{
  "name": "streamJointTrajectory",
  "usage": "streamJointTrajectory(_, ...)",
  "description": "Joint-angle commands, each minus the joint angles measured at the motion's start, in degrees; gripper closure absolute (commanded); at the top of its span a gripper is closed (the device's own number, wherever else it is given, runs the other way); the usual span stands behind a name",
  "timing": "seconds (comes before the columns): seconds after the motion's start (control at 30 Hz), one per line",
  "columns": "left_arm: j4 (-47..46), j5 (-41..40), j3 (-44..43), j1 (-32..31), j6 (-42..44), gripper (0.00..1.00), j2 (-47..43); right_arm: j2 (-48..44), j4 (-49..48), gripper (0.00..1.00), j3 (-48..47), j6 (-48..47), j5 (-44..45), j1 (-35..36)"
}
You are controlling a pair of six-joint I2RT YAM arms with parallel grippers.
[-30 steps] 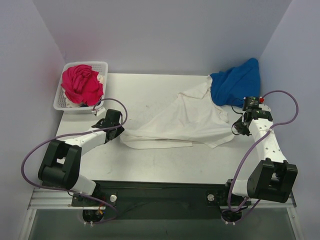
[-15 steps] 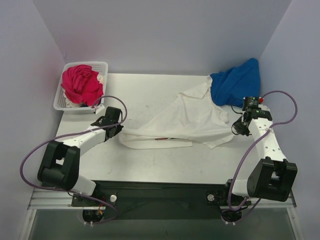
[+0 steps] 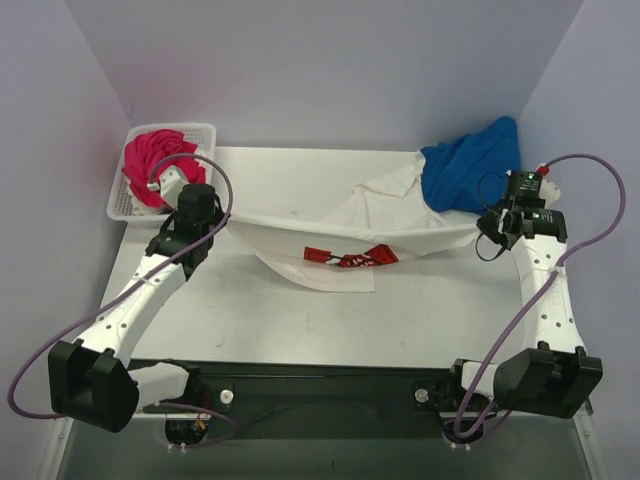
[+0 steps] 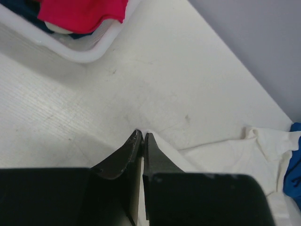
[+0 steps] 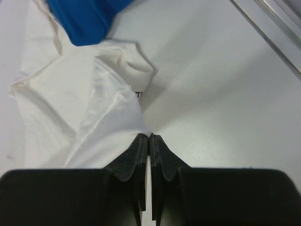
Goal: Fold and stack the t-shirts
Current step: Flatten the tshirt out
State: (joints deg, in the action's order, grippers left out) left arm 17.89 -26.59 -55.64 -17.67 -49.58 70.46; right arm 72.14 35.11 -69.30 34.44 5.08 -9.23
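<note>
A single white lattice basket (image 3: 118,206) sits at the far left corner of the table (image 3: 400,310). It holds one crumpled magenta-pink t-shirt (image 3: 148,160) heaped above the rim; the left wrist view shows a sliver of paler cloth and some dark cloth under it, too little to name.

Outside the basket there are two shirts. One bright blue t-shirt (image 3: 470,165) is bunched at the far right corner, touching the wall. One large white t-shirt (image 3: 340,232) is stretched across the middle between the two arms. Its upper edge is taut from side to side and its lower part sags to the table, with the red chest print (image 3: 350,258) showing crumpled near the bottom.

The left pincer (image 3: 220,215) is pressed together on the white shirt's left end, just beside the basket. The right pincer (image 3: 482,232) is pressed together on its right end, just below the blue shirt
</note>
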Motion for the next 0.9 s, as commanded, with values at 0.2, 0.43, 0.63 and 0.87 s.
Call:
streamJointTrajectory(0.2,-0.49,-1.01,-12.2,2.9,4.4,1.0,-6.91,-2.62,2.68,1.0,-14.88,2.39,-3.67,1.5)
streamJointTrajectory(0.43,-3.82,3.38,-18.97,7.38,5.81,1.0,-10.77,0.54,6.63,1.0,-38.7,-2.35,-8.15,1.85)
streamJointTrajectory(0.63,-5.41,7.95,-23.45,8.27,10.46,1.0,-15.51,-0.41,8.83,1.0,-52.16,-9.12,-14.13,1.85)
streamJointTrajectory(0.87,0.03,10.85,-26.45,8.27,15.74,1.0,-23.51,-8.5,8.92,1.0,-56.82,-15.71,-15.8,1.85)
